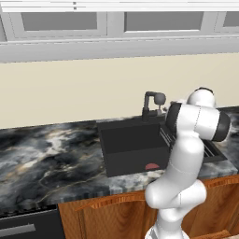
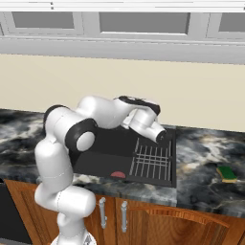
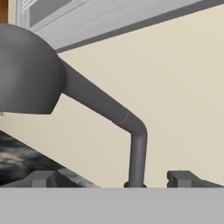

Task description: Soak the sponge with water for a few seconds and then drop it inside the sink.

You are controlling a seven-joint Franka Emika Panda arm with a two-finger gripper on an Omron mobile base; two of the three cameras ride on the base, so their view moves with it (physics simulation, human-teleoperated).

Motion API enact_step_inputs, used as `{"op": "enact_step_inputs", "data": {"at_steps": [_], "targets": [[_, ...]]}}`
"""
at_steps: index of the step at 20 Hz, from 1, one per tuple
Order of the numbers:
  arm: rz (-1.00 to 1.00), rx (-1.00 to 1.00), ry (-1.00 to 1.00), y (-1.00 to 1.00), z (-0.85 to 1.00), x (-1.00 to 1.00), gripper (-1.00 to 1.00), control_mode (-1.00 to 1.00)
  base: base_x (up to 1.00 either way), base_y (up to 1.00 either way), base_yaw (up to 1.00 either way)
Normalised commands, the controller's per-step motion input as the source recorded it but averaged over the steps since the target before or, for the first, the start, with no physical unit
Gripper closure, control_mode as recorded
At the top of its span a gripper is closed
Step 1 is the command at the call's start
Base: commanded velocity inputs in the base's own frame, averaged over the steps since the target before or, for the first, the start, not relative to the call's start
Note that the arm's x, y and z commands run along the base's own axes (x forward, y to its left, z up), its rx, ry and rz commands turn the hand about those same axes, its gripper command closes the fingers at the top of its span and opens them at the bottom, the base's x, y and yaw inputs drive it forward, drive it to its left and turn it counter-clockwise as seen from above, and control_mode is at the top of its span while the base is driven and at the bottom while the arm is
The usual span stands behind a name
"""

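Facing the dark tap [image 3: 109,109] at close range, the gripper [image 3: 111,177] stands with jaws wide apart, empty. The sponge [image 2: 226,173] lies on the marbled counter [image 2: 201,158], at three o'clock from the sink [image 2: 103,153].

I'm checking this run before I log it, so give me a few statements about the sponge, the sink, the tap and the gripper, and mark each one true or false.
1. The sponge lies on the counter, to the right of the sink. True.
2. The gripper is shut on the sponge. False: its fingertips stand wide apart with nothing between them, close to the tap.
3. A wire rack sits in the right part of the sink. True.
4. A stream of water runs from the tap. False: no stream shows in any view.
5. A reddish oval spot lies on the sink floor near its front wall. True.
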Motion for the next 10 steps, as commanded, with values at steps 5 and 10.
{"op": "enact_step_inputs", "data": {"at_steps": [5, 10], "targets": [[-0.03, 0.0, 0.0, 0.0, -0.14, 0.3, -1.0, -1.0, 0.0, 0.0, 0.0], [-0.01, 0.0, 0.0, 0.0, -0.13, 0.17, -1.0, -1.0, 0.0, 0.0, 0.0]]}}
